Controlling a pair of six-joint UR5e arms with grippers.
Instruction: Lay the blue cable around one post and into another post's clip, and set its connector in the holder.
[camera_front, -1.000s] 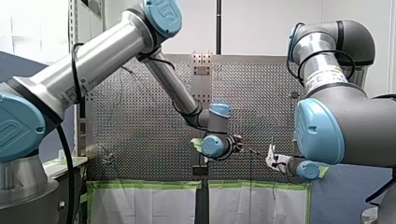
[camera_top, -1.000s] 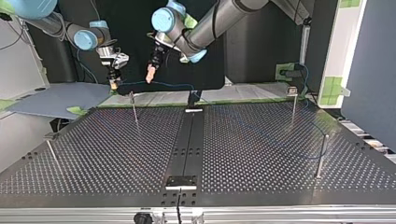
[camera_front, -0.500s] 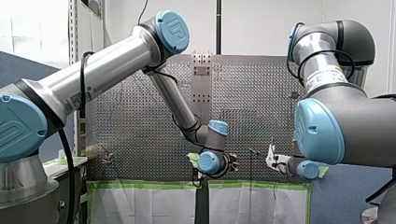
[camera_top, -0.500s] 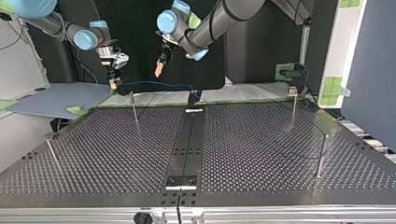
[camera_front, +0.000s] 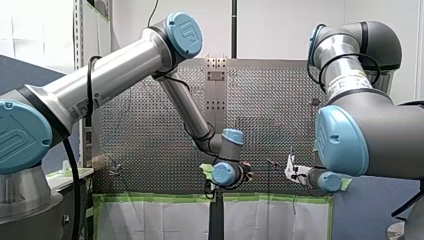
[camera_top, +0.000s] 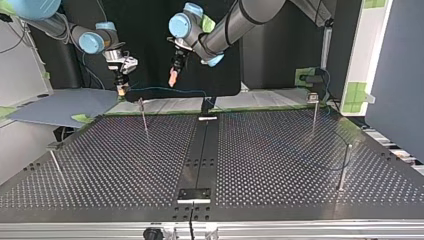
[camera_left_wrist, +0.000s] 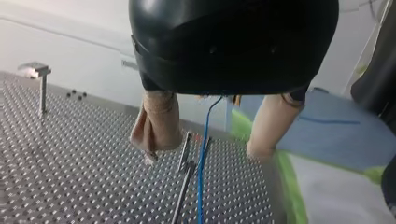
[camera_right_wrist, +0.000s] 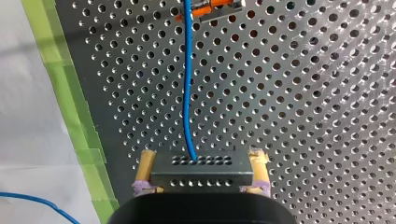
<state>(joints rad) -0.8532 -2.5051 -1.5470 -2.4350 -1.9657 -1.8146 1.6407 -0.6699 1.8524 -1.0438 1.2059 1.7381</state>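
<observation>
Nearest, in the top view, the perforated table (camera_top: 100, 165) carries thin upright posts; one post (camera_top: 144, 116) stands near the far edge. Just beyond it the blue cable (camera_top: 165, 90) stretches level, its long axis running across the view. At the cable's left end the robot's right gripper (camera_top: 120, 87) points down, its beige fingers (camera_right_wrist: 145, 168) clamped on the dark connector (camera_right_wrist: 201, 169), from which the cable runs straight ahead. The left gripper (camera_top: 173, 79) hangs above the cable, beige fingers (camera_left_wrist: 156, 123) spread apart, the cable showing between them, ungripped.
</observation>
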